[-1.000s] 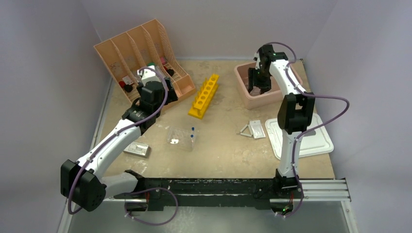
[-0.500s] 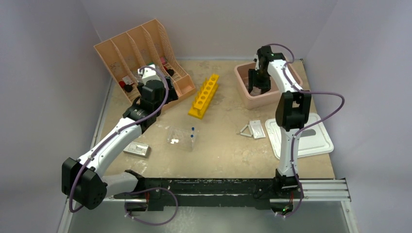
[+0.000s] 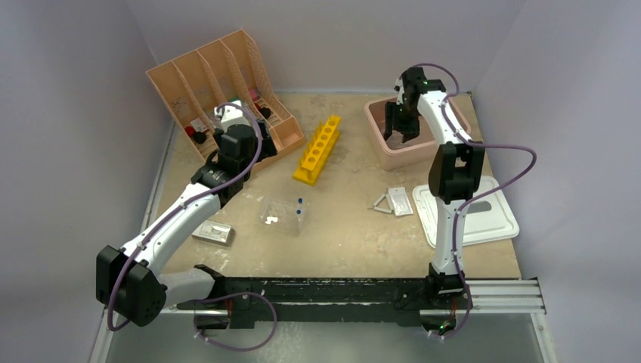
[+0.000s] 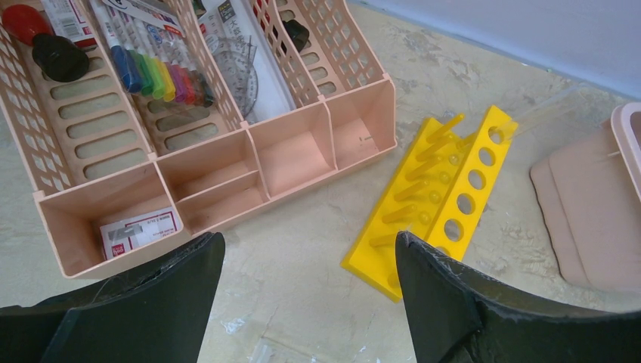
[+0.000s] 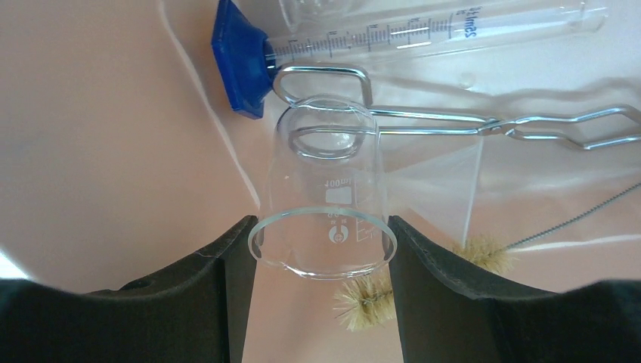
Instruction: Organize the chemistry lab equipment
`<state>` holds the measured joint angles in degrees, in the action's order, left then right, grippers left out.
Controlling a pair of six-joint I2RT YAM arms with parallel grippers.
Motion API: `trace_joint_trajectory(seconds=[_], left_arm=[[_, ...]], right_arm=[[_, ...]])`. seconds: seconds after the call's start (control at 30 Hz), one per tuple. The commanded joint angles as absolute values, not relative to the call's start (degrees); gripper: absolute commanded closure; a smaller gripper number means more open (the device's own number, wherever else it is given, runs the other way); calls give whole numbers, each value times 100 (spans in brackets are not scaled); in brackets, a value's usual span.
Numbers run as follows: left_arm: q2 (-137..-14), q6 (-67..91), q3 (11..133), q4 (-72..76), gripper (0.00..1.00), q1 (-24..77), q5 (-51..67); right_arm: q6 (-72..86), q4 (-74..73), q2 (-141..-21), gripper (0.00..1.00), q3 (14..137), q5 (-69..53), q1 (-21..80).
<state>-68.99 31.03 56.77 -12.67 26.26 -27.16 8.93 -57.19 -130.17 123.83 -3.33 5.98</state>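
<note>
My right gripper [image 5: 321,249] sits inside the pink tub [image 3: 378,138], shut on a clear glass beaker [image 5: 326,189]; both fingers press the beaker's rim. Below it in the tub lie a graduated cylinder with a blue base [image 5: 393,34], metal tongs [image 5: 529,125], a clear funnel [image 5: 446,178] and a bristle brush [image 5: 363,299]. My left gripper [image 4: 308,249] hangs open and empty over bare table between the peach organizer [image 4: 227,151] and the yellow rack [image 4: 446,197]. On the table lie a clear bag of blue-tipped pipettes [image 3: 283,214], a wire triangle [image 3: 382,203], a white packet [image 3: 401,201] and a small silver-grey box.
The tub's white lid [image 3: 484,215] lies flat at the right, beside the right arm. The organizer [image 3: 219,83] at the back left holds markers, a protractor and small items. Walls close in the table at left, back and right.
The right gripper has shifted slightly inside the tub with the beaker still in it. The left arm has barely moved.
</note>
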Motion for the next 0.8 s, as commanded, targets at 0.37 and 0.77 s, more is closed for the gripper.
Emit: trace_joint_trajectory(seconds=[0.37, 0.77], left_arm=[[-6917, 3176, 5932, -993, 17, 2575, -2680], [-6950, 3164, 5985, -1011, 17, 2575, -2672]], right_arm=[[990, -5888, -13402, 37, 12744, 137, 598], [1055, -5312, -12833, 19, 12744, -403, 598]])
